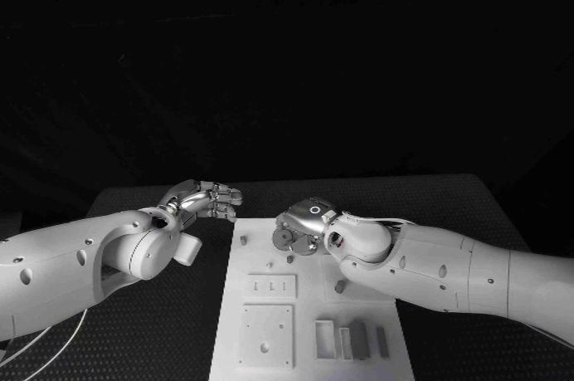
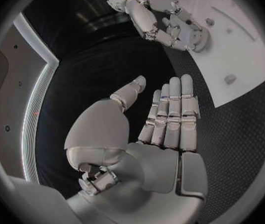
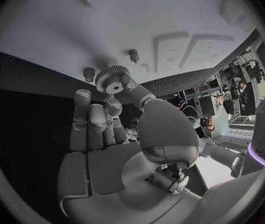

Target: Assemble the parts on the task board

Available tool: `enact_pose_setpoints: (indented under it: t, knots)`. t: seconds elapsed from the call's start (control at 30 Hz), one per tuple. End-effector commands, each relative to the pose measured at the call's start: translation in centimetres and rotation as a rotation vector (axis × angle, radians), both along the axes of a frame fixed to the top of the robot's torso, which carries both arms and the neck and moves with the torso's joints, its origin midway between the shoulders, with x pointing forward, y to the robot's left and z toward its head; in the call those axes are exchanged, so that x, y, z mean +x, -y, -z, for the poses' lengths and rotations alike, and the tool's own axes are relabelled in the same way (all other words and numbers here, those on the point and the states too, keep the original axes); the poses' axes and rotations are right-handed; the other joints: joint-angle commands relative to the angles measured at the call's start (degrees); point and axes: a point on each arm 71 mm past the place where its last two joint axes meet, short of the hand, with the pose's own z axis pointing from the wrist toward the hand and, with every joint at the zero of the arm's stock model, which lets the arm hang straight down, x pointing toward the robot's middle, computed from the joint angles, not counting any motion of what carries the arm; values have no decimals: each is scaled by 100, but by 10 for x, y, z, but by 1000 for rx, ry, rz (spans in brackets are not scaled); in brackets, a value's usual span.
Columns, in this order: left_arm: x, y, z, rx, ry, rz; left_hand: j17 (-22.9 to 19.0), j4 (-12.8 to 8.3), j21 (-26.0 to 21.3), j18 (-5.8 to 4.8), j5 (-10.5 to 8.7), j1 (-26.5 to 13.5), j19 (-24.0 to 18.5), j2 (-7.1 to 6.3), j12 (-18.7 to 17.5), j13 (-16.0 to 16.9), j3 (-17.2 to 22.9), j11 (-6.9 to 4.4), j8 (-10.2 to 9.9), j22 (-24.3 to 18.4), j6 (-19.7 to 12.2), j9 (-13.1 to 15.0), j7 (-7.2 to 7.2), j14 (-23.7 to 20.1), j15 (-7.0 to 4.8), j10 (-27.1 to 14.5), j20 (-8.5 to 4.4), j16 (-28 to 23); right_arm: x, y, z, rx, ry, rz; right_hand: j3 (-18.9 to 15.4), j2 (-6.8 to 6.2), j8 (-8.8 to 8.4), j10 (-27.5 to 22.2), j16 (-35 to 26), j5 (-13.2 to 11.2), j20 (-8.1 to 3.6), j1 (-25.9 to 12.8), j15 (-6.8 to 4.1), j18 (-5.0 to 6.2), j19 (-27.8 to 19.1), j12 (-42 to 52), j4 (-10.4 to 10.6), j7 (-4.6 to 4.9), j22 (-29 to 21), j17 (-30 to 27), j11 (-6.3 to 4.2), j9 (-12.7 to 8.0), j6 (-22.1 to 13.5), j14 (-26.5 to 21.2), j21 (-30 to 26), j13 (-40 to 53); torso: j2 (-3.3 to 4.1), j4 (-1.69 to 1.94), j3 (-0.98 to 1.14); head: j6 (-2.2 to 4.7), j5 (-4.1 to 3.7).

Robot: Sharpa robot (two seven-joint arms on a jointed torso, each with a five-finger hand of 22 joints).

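Pinching a small gear (image 3: 114,81) between thumb and fingertips, the right hand (image 1: 305,226) hovers over the far end of the task board (image 1: 265,248), the gear just above two short pegs (image 3: 132,55) standing in the white plate. The left hand (image 2: 163,119) lies off the board's left edge over the black table (image 1: 156,200), released, fingers straight and holding nothing. No writing is legible.

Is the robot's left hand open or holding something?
Open: the left hand holds nothing, its fingers straight over the black table.
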Motion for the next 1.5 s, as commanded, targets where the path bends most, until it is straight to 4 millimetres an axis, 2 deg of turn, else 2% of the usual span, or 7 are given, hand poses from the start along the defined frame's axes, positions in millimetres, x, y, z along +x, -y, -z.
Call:
enact_pose_setpoints:
  t: [0.03, 0.5, 0.8, 1.07, 1.23, 1.33, 1.5]
  knots:
    - [0, 2, -2, -4, 10, 14, 10, -2, -36, 76, -9, -13, -31, -23, -33, 1, -17, -8, -21, 7, -57, 10, 1, 1, 14, -10, -5, -25, 0, -2, 3, -23, -1, -4, -13, 35, 58, 30, 16, 20, -9, 52, -27, 118, 21, -7, 30, -92, 80, -7, -23, 106, 908, -4, 26, -6, -2, -18, 3, -2, 8]
    - [0, 2, -2, -4, 9, 16, 18, -2, -39, 77, -9, -14, -30, -23, -38, 2, -18, -8, -23, 10, -57, 12, 3, 4, 15, -8, -5, -34, 3, -2, 12, -38, -14, 6, -26, 14, 42, 28, 6, 19, -8, 44, -26, 118, 17, -23, 30, -86, 75, -65, -17, 103, 893, -34, 17, -15, -6, -22, 5, -29, 35]
    - [0, 1, -2, -4, 8, 14, 21, -2, -41, 77, -9, -15, -30, -23, -41, 2, -19, -8, -25, 11, -58, 12, 3, 5, 15, -8, -4, -38, 6, 3, 14, -42, -28, 27, -59, -206, -91, -2, -33, 19, 2, -18, 27, 118, 1, -76, 44, -10, 57, -90, 52, 43, 741, -61, -25, -40, -7, -27, 5, -39, 32]
    - [-1, 0, -2, -4, 8, 11, 25, -4, -43, 77, -9, -13, -30, -25, -43, 3, -18, -7, -26, 13, -57, 13, 4, 6, 15, -7, -5, -42, 8, 8, 14, -26, -33, 38, -53, -259, -125, -9, -39, 19, 5, -36, 46, 118, 5, -82, 47, 10, 52, -95, 72, 25, 709, -65, -36, -43, -4, -30, 11, -42, 30]
    - [-1, 0, -2, -4, 8, 12, 26, -4, -43, 77, -9, -13, -30, -25, -44, 3, -18, -7, -26, 13, -58, 13, 4, 7, 15, -7, -5, -44, 8, 6, 13, 7, -34, 38, -54, -437, -382, -76, -58, 17, 18, -112, 141, 118, 1, -120, 68, 133, 39, -103, 184, -96, 291, -95, -65, -53, -7, -31, 9, -34, 32]
    - [-1, 0, -2, -4, 8, 12, 27, -3, -43, 77, -9, -13, -30, -25, -45, 3, -19, -7, -27, 14, -58, 14, 4, 7, 15, -7, -4, -45, 8, 6, 12, 22, -31, 42, -15, -633, -603, -147, -62, 16, 37, -208, 237, 118, 12, -138, 142, 226, 24, -104, 278, -201, -103, -119, -92, -55, -5, -26, 10, -38, 19]
    - [-1, 0, -2, -3, 9, 10, 29, -4, -45, 77, -9, -13, -30, -27, -47, 3, -19, -7, -28, 14, -59, 14, 5, 8, 15, -7, -4, -48, 7, 9, 11, 48, -30, 44, 105, -880, -712, -218, -62, 16, 49, -275, 294, 118, 26, -129, 307, 288, 17, -104, 336, -249, -342, -149, -114, -49, -10, -25, 13, -31, 13]
